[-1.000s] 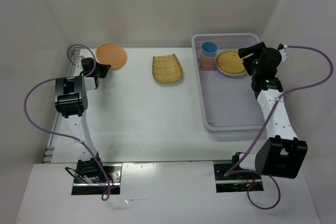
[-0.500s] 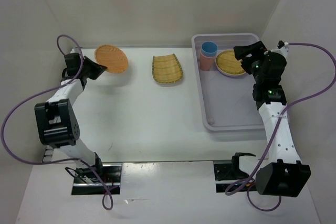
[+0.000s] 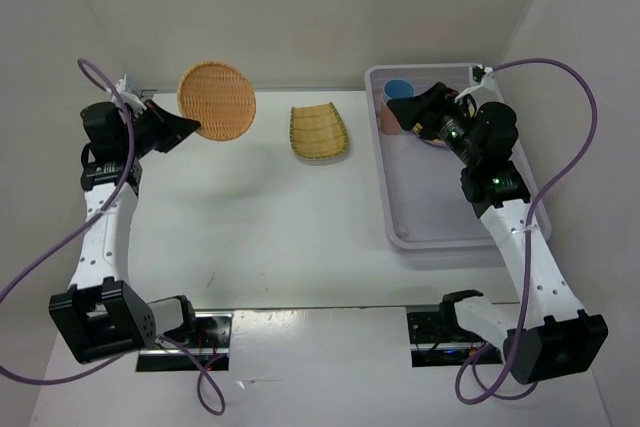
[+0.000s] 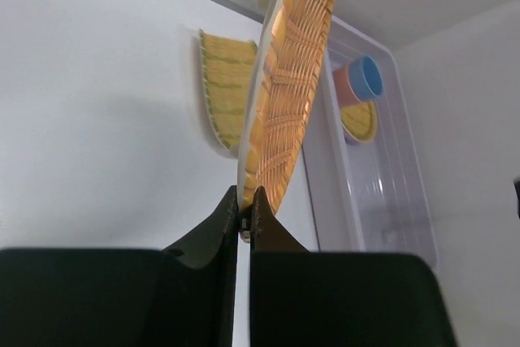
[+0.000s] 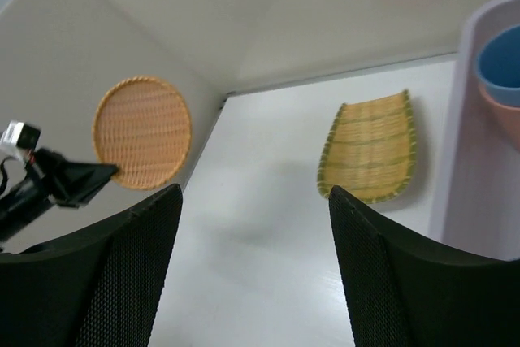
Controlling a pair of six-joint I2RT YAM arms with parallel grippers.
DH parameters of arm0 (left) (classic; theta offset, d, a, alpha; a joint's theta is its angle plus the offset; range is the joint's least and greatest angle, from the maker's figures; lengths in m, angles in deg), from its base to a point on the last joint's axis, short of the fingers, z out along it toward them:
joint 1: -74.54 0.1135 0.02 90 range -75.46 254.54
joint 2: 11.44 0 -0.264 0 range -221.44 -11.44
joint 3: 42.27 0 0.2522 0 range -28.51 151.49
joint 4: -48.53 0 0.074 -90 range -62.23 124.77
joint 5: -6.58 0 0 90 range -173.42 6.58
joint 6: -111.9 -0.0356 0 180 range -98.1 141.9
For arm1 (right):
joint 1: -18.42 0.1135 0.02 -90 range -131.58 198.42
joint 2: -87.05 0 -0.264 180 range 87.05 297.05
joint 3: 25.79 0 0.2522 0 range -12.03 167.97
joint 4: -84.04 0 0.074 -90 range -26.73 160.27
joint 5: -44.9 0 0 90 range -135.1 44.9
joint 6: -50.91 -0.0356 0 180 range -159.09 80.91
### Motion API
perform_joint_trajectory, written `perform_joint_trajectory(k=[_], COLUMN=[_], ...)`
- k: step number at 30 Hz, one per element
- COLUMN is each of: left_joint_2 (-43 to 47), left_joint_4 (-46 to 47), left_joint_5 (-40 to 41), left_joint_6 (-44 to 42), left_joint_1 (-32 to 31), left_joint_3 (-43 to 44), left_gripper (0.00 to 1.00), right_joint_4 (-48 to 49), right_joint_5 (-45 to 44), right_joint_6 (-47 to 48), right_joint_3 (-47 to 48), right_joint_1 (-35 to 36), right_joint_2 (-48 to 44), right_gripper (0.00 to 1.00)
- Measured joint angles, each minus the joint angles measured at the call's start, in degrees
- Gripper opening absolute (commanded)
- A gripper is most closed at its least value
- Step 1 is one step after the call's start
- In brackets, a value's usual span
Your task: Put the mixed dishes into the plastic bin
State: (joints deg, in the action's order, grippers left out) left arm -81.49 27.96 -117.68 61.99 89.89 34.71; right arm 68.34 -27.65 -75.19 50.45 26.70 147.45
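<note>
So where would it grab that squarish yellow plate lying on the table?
Probably by the plate's upturned rim, from above, one finger inside, one outside: it lies flat on the table and looks too wide to span.

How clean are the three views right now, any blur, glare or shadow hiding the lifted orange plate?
Top external: even light, orange plate sharp, only a faint shadow on the table below it. Left wrist: plate edge-on and close, weave clear, left tool dark and soft. Right wrist: right tool a blurred silhouette, plate and yellow squarish plate clear beyond.
</note>
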Motion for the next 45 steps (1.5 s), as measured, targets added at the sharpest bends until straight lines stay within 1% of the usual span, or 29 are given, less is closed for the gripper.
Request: perform_joint_trajectory(k=[2,5,7,11,14,18,21,27,35,41,42,45], left_joint_2=[1.7,3.7,4.8,6.9,8.5,9.5,9.4,9.0,6.6,6.3,6.1,5.1], left_joint_4=[-1.2,-2.8,-3.4,-5.6,-6.1,-7.2,-7.8,-9.5,-10.0,-10.1,-10.1,-10.2], left_joint_5=[-4.2,-11.6,-16.8,-26.3,-31.8,-36.7,-38.1,-38.3,-38.3,-38.3,-38.3,-38.3], left_joint_6=[-0.8,-1.1,-1.1,-1.3,-2.4,-4.1,-5.3,-6.4,-8.4,-8.9,-9.0,-10.1], left_joint_1=[0.2,0.2,0.2,-0.2,-0.7,-1.3,-1.4,-1.6,-1.6,-1.9,-2.0,-2.8], left_joint_3=[-0.2,-0.8,-1.7,-2.7,-3.0,-3.1,-4.2,-5.9,-6.0,-6.0,-6.0,-6.0], left_gripper=[0.0,0.0,0.0,0.0,0.0,0.0,0.0,0.0,0.0,0.0,0.0,0.0], right_joint_4=[1.5,3.7,4.2,4.0,4.1,5.0,5.7,7.5,8.5,8.5,8.5,8.7], right_joint_5=[3.8,10.5,14.2,18.6,21.3,24.8,26.1,27.3,27.7,28.3,28.3,28.3], right_joint_6=[0.5,1.7,3.3,7.1,8.7,9.2,9.9,11.0,11.7,12.5,12.7,13.1], right_joint_3=[0.0,0.2,1.3,4.0,4.9,5.6,5.8,6.2,6.2,8.3,9.0,10.5], right_joint_1=[0.9,2.5,4.3,10.4,13.6,14.6,15.3,17.1,18.2,20.9,21.6,23.8], right_joint_2=[0.8,3.8,7.5,15.2,18.7,21.0,21.2,21.2,21.2,22.8,23.7,26.4], right_gripper=[0.81,0.81,0.81,0.81,0.81,0.82,0.82,0.82,0.82,0.82,0.81,0.71])
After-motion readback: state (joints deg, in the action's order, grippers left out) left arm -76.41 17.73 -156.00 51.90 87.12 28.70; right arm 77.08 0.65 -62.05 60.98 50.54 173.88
